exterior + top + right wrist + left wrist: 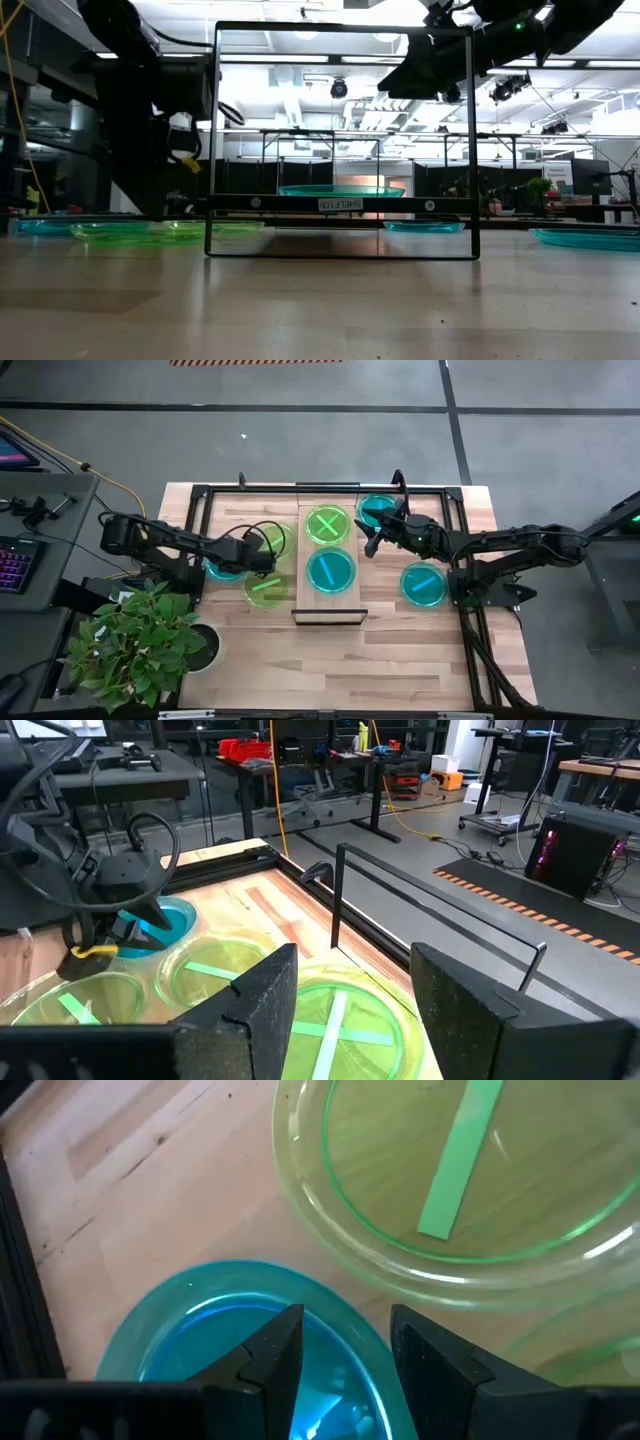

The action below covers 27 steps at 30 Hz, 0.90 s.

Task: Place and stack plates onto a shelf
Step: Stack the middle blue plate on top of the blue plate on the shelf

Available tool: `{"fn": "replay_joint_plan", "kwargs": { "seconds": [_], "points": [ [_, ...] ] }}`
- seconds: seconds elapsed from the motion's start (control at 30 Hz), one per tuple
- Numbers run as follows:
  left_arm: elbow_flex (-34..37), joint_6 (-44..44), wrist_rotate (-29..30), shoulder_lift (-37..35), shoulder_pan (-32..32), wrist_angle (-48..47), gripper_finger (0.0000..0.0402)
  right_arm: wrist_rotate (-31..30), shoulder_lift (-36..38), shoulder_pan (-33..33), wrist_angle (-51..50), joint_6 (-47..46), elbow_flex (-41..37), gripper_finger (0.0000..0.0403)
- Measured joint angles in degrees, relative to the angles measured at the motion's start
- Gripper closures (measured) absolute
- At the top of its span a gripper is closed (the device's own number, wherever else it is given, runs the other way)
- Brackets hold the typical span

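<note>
1. Shelf [330,595]: centre of table; holds a green plate [327,524] at the far end and a blue plate [330,570] at the near end.
2. Left gripper [262,563]: fingers apart, empty, over a blue plate [215,1330] beside two green plates [266,588] left of shelf.
3. Right gripper [372,540]: fingers apart, empty, raised near shelf's far right corner.
4. Two more blue plates [423,583] lie right of shelf.

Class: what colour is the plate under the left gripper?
Cyan-blue plate; left wrist view shows it best.
</note>
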<state>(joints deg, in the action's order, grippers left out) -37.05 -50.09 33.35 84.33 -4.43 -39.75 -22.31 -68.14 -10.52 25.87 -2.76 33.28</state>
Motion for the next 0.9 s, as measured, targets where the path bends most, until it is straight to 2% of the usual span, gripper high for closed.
{"fn": "replay_joint_plan", "kwargs": {
  "seconds": [0.2,0.47,0.53,0.9],
  "points": [
    [1.4,-4.7,0.6,1.4,0.0,1.1,0.0259,0.0,0.0,0.0,0.0,-1.3,0.0,0.0219],
    [1.5,-6.7,-0.4,1.4,1.0,1.1,0.0259,0.0,0.0,0.0,0.0,-1.3,0.0,0.0219],
    [1.6,-6.6,-1.9,1.4,1.6,1.2,0.0259,0.0,0.0,0.0,0.0,-1.3,0.0,0.0219],
    [1.7,-5.3,0.1,1.1,2.4,1.7,0.0259,0.0,0.0,0.0,0.0,-1.3,0.0,0.0219]
  ]
}}
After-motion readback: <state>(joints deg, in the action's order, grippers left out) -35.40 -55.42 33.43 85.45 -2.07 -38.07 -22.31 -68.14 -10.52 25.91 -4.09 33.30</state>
